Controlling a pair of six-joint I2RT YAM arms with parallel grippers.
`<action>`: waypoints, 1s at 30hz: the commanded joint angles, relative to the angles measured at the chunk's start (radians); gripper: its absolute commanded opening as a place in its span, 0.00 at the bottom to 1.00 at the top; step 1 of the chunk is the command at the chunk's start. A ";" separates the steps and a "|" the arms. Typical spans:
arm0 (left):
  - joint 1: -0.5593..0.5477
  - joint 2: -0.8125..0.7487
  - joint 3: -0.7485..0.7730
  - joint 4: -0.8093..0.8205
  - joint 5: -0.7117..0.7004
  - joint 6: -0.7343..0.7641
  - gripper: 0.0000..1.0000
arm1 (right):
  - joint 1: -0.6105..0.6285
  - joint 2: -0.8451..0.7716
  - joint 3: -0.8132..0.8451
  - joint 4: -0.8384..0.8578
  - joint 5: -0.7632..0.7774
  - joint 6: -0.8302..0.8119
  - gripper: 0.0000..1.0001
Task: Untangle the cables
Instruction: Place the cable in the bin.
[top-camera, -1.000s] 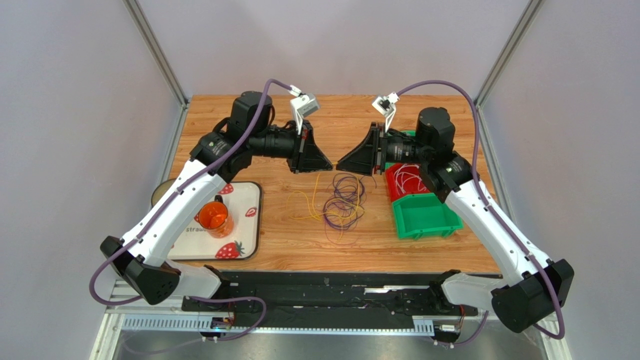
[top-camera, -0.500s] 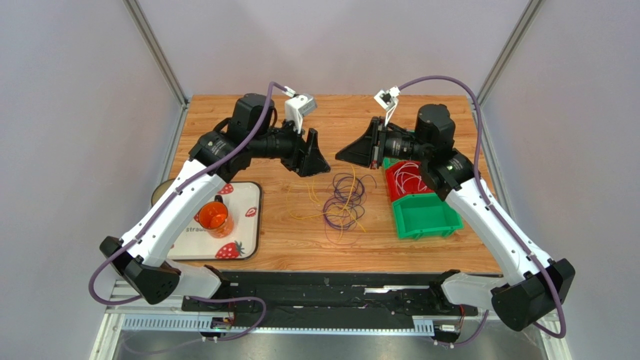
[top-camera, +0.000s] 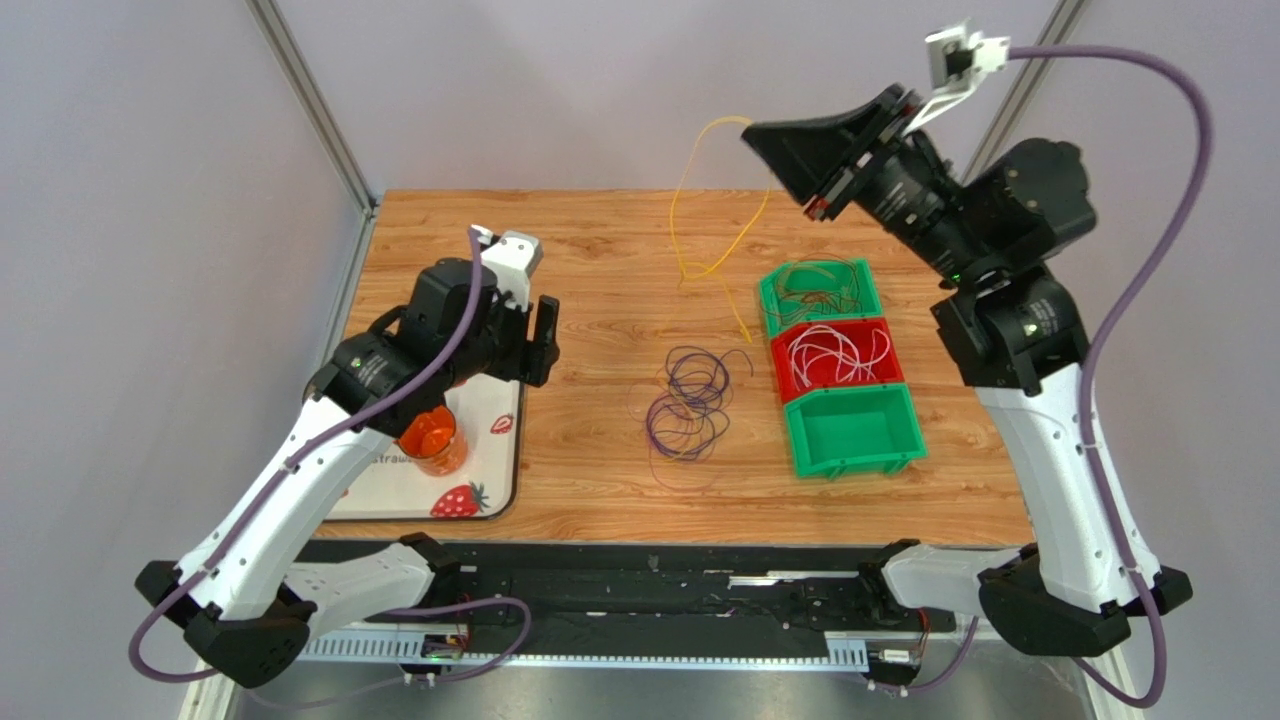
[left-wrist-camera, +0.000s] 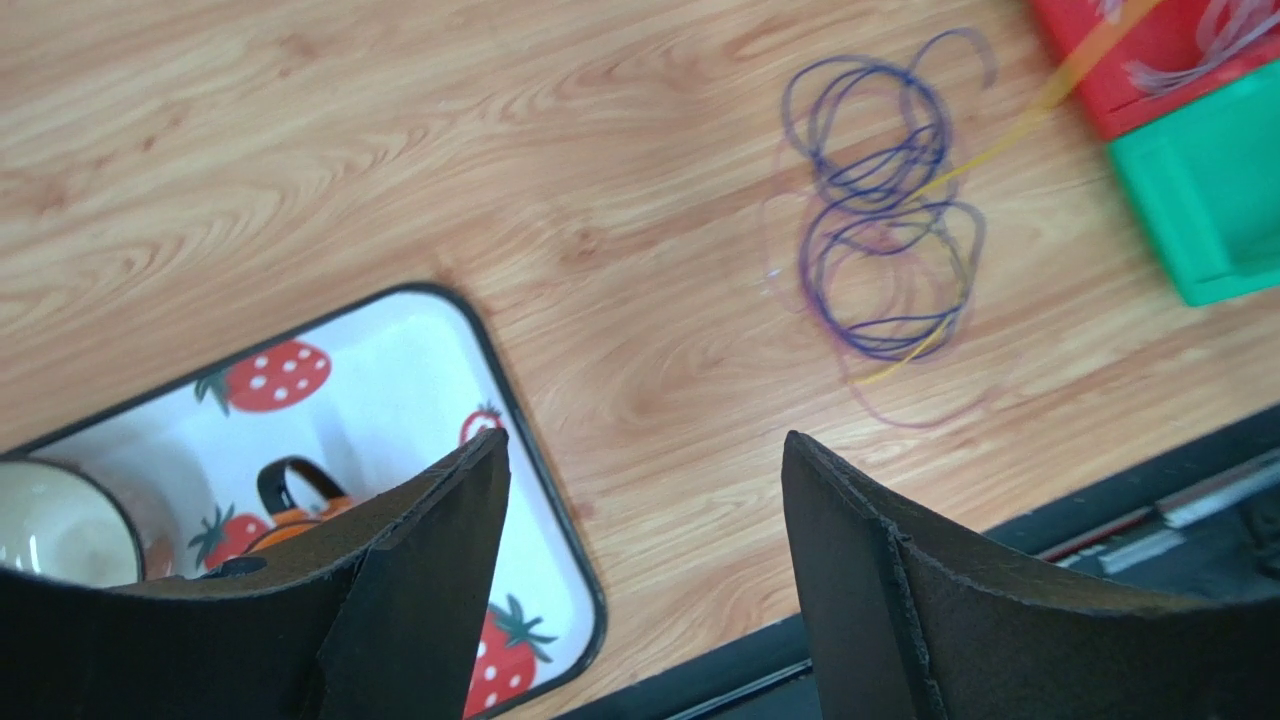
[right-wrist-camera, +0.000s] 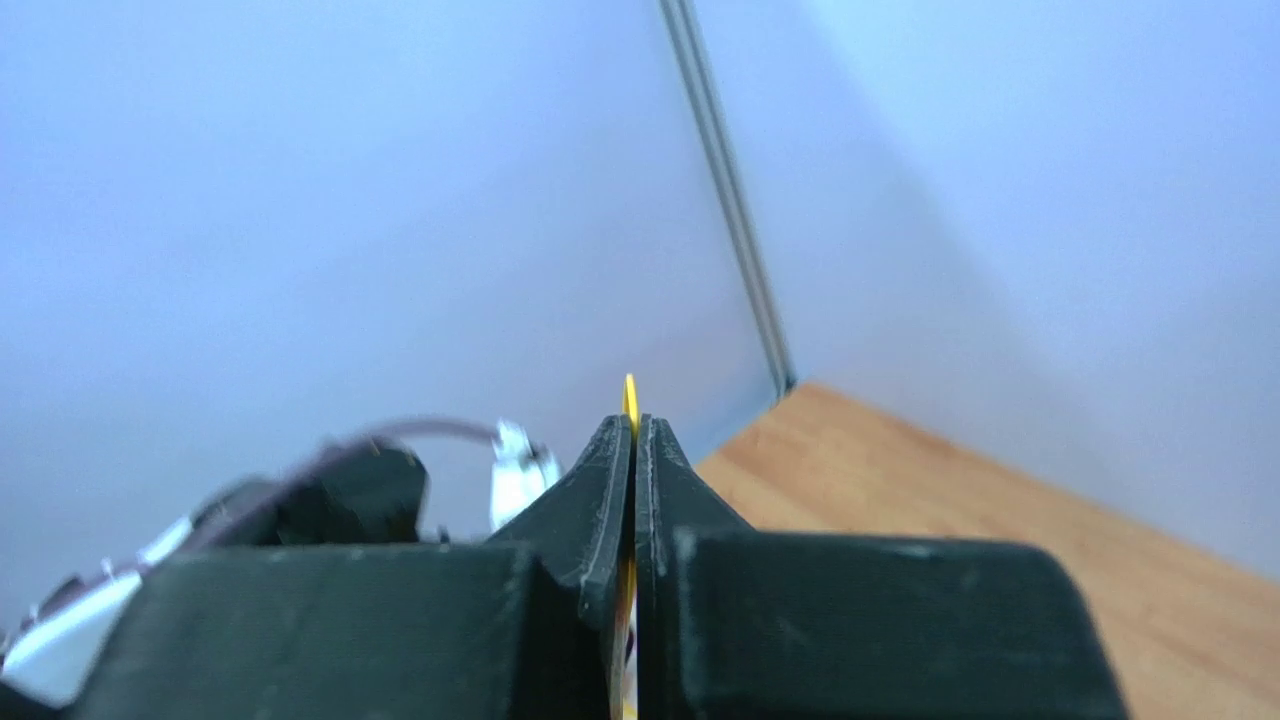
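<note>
R claw (right-wrist-camera: 631, 435) pinching yellow cable (right-wrist-camera: 630, 393), up high; strand hangs near-vertical below. L claw (left-wrist-camera: 643, 450) wide, empty, nearer purple tangle (top-camera: 688, 402).

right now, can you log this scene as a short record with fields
right gripper: shut on the yellow cable, held high over the table's far side
yellow cable: hangs from that grip down toward the table
left gripper: open, empty, above the tray edge
purple cables: loose coils lying on the table
red bin: holds white cables
</note>
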 joint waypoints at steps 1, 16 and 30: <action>0.000 0.035 -0.066 0.026 -0.120 0.002 0.74 | 0.002 0.061 0.197 -0.019 0.170 -0.055 0.00; 0.001 0.072 -0.108 0.023 -0.146 0.009 0.71 | 0.003 0.134 0.442 -0.060 0.546 -0.410 0.00; 0.001 0.116 -0.062 0.051 0.058 -0.031 0.67 | -0.003 0.019 0.134 -0.071 0.523 -0.678 0.00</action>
